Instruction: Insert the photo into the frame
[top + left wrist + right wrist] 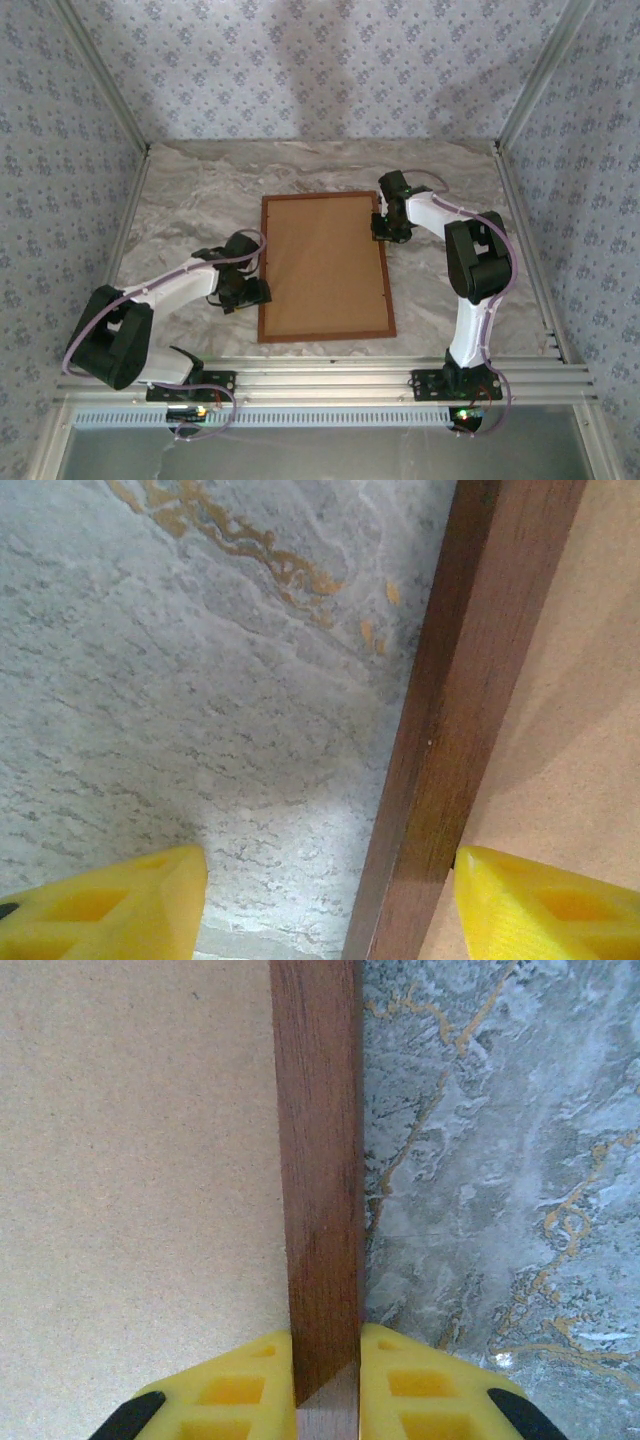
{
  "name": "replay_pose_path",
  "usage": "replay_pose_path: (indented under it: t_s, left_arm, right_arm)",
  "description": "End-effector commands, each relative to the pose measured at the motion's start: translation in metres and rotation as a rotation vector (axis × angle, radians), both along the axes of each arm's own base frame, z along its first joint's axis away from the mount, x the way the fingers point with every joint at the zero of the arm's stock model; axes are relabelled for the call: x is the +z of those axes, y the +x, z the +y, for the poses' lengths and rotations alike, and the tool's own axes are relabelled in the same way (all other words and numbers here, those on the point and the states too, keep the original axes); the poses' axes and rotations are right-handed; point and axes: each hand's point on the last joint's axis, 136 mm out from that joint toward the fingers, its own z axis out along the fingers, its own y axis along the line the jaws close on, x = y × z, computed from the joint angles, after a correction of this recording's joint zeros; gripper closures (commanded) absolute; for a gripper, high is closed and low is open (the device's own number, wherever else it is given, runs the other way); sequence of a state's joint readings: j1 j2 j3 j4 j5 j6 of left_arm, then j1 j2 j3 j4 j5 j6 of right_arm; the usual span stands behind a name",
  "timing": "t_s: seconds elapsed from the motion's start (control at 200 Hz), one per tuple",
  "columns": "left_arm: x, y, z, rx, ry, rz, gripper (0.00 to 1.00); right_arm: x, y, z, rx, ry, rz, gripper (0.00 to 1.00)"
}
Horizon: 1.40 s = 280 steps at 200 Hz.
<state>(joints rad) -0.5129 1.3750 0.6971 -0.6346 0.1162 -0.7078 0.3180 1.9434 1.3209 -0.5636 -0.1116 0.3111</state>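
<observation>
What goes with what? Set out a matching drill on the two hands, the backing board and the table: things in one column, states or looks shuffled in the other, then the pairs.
Things
1. left hand
2. right hand
3. backing board
4. table

States or looks
A. grey marble pattern with orange veins
B. shut on the frame's right rail
C. plain tan, lying inside the frame
D. open, one finger on each side of the frame's left rail

Pairs: 1-D, 2-B, 3-C, 4-A
</observation>
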Motion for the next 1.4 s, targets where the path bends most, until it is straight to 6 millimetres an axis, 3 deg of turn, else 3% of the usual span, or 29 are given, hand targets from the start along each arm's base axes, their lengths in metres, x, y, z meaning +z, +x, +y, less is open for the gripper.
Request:
replay_pose_path:
  t_s: [0.0, 0.415, 0.835, 1.069, 1.394]
  left_arm:
    - [-0.001, -0.01, 0.007, -0.028, 0.06, 0.043, 0.34]
    - [0.014, 0.001, 0.01, -0.059, 0.109, 0.006, 0.34]
    - [-0.01, -0.005, 0.008, -0.077, 0.112, 0.055, 0.33]
    - [-0.026, -0.005, -0.006, -0.136, 0.137, 0.076, 0.34]
    - [-0.056, -0.021, -0.018, -0.258, 0.255, 0.165, 0.35]
  right_arm:
    - [0.018, 0.005, 0.008, 0.0, 0.024, -0.04, 0.82]
    - [0.017, 0.004, 0.009, 0.003, 0.023, -0.038, 0.82]
    - [0.017, 0.004, 0.008, -0.001, 0.019, -0.038, 0.82]
    - [0.015, 0.004, 0.011, 0.003, 0.02, -0.036, 0.82]
    - [0.016, 0.004, 0.012, 0.005, 0.024, -0.037, 0.82]
